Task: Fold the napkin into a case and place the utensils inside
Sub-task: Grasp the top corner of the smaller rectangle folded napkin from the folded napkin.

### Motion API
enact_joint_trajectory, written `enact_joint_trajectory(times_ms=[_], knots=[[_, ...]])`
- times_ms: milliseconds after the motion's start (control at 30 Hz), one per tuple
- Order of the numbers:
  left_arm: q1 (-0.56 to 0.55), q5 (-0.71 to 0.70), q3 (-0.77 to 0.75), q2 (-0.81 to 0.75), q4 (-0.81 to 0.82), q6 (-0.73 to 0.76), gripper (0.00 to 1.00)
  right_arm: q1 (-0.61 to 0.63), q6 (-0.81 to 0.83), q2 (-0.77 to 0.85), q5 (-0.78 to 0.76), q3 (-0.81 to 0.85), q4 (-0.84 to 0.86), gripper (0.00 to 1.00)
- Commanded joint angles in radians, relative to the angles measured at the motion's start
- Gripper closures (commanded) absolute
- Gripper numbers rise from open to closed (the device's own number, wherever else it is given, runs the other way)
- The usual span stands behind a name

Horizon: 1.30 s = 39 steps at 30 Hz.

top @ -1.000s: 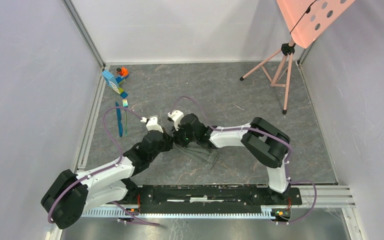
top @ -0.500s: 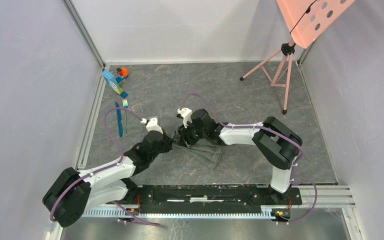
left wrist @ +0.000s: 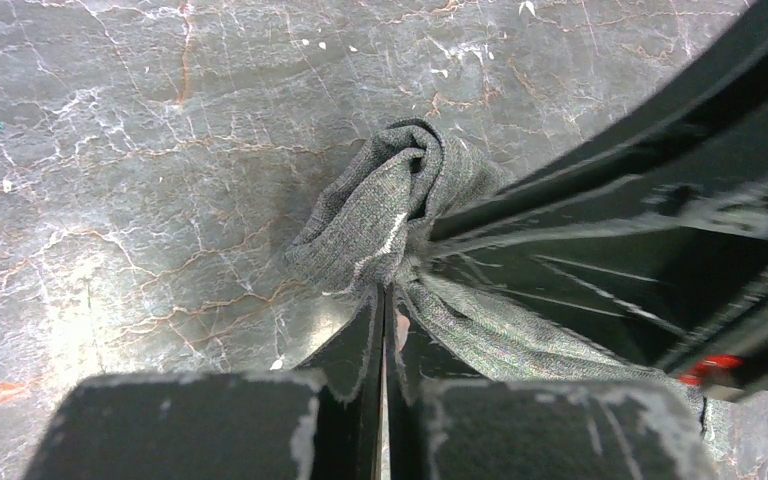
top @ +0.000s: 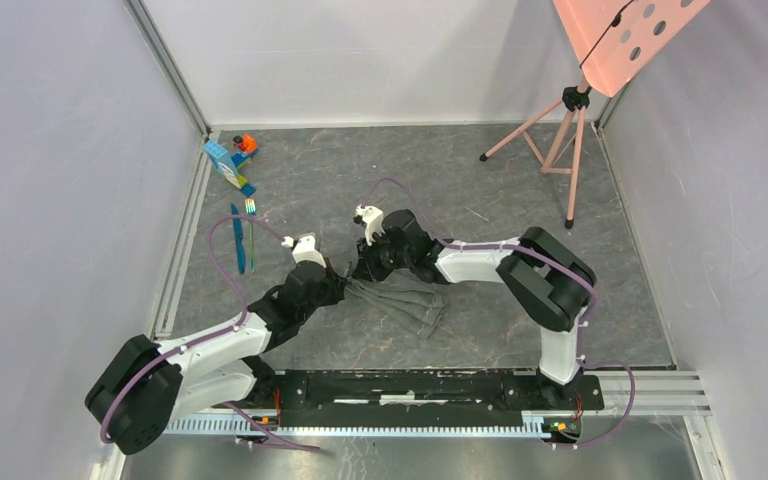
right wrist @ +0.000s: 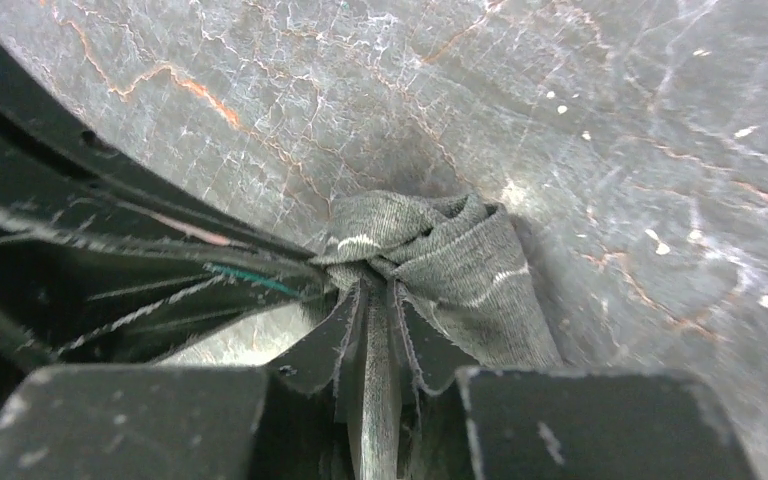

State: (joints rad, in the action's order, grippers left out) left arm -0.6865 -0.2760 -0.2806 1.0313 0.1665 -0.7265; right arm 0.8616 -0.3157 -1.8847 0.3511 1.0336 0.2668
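Observation:
The dark grey napkin (top: 407, 302) lies bunched in the middle of the floor, trailing right toward a loose end. My left gripper (top: 342, 281) is shut on one bunched end of it (left wrist: 380, 215). My right gripper (top: 360, 272) is shut on the cloth right beside it (right wrist: 440, 255). The two grippers nearly touch, each showing in the other's wrist view as a black blur. The blue knife (top: 237, 240) and the thin fork (top: 250, 225) with its shiny head lie side by side at the left, well apart from both grippers.
Blue and orange toy blocks (top: 231, 160) sit at the back left corner. A pink tripod (top: 558, 140) with a pink perforated board stands at the back right. A metal rail (top: 430, 385) runs along the near edge. Grey walls close in left, right and back.
My right gripper has hardly moved, and the napkin still shows stretched out to the right. My left gripper has barely moved.

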Motion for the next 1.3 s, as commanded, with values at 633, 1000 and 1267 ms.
enact_joint_trajectory(times_ms=[633,1000,1267], knots=[[0.013,0.024,-0.067,0.01,-0.065,-0.007,0.96,-0.049,-0.122,0.082,0.087,-0.112,0.144,0.61],[0.012,0.076,-0.114,0.093,-0.059,0.012,0.95,-0.015,-0.173,-0.056,0.051,-0.097,0.207,0.81],[0.013,0.114,-0.167,0.204,-0.08,0.003,0.93,0.008,-0.162,-0.024,0.034,-0.132,0.21,0.81]])
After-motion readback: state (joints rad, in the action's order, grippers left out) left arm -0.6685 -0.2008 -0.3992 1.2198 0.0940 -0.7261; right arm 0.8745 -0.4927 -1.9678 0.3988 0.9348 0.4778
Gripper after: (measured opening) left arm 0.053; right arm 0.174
